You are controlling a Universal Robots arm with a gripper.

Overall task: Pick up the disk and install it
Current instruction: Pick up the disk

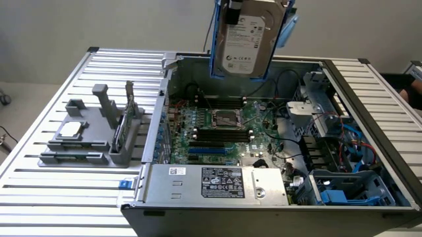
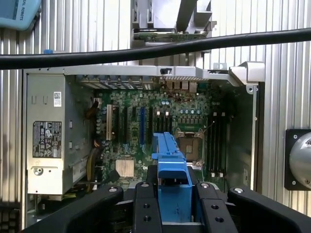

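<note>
The gripper is clamped on the disk, its black fingers pinching the blue carrier from both sides. The drive therefore hangs on edge, label outward, high above the open case. That height keeps it clear of the case walls and of the motherboard directly below. The cage with blue fittings, at the exterior view's right near corner, is probably the bay meant for it, though that spot is cluttered. The disk is not yet installed.
</note>
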